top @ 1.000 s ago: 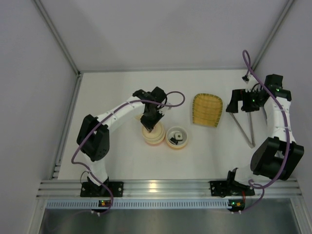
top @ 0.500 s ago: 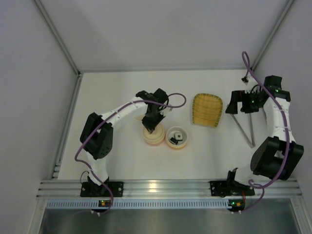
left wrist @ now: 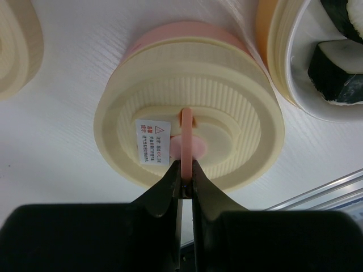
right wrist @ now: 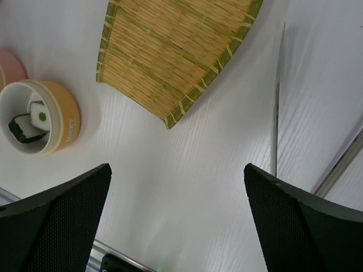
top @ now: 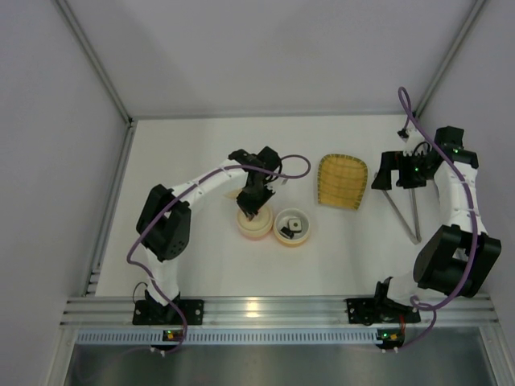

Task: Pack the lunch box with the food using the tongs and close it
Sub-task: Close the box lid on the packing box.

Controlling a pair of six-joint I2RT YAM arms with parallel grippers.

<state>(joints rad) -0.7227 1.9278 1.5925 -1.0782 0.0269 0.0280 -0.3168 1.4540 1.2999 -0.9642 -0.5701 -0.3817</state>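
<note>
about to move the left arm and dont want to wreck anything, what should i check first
1. left pincer shut on the pink tab of the cream lid: ok
2. lid seated level on the pink container: cannot tell
3. sushi pieces inside the orange bowl: ok, two in it
4. orange bowl closed: not ok, no lid on it
5. right pincer open and empty, tongs lying on the table: ok
6. orange ball packed: cannot tell, not visible in any view
</note>
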